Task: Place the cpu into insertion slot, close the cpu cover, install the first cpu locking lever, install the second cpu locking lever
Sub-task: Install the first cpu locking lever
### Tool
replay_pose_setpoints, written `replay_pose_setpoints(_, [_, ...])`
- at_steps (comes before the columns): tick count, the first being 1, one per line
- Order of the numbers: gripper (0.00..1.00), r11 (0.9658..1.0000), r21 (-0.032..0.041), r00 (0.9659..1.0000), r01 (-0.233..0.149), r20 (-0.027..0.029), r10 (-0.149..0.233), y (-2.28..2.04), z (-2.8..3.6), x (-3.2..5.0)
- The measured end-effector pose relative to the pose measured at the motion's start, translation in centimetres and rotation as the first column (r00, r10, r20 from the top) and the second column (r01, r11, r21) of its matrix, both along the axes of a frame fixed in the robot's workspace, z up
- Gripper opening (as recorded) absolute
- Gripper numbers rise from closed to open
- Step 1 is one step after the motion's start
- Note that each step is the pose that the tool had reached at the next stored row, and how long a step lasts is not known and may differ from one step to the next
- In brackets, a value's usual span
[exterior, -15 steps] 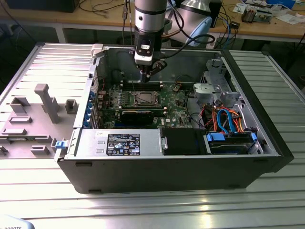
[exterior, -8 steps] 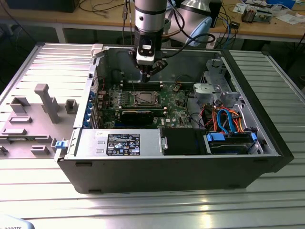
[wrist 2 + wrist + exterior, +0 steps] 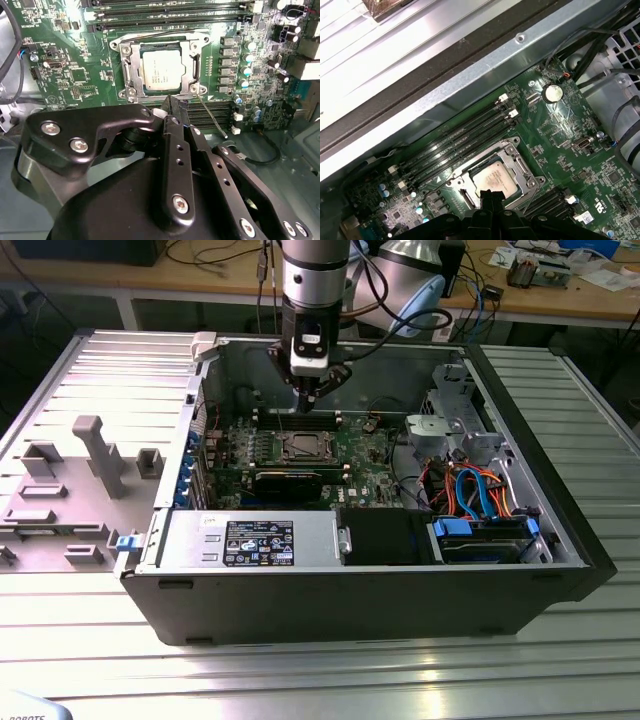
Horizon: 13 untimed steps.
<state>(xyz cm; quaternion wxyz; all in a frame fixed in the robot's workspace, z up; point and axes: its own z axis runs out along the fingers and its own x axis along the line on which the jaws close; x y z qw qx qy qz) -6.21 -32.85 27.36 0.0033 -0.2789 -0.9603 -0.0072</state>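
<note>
The end effector [image 3: 306, 399], fingers pinched together and empty, likely as a pushing tip, hovers just above the cpu [image 3: 161, 70], which is seated in the insertion slot [image 3: 120, 50] beneath the lowered cpu cover [image 3: 193, 65].

Legible are "ROBOTS" in the bottom left corner of the exterior view and the UL mark on the motherboard; tiny print on the silvery-grey square cpu [image 3: 160, 70] and the black-and-white rectangular sticker [image 3: 257, 540] is unreadable.

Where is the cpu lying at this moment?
The cpu lies in the insertion slot on the motherboard, between two banks of black memory slots; in the exterior view it is near the middle of the open case, under the gripper.
</note>
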Motion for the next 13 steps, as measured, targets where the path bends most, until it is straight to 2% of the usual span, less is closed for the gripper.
replay_pose_setpoints(13, [0.11, 0.9999, 0.0000, 0.9999, -0.015, 0.0026, 0.015, 0.00, 0.00, -0.20])
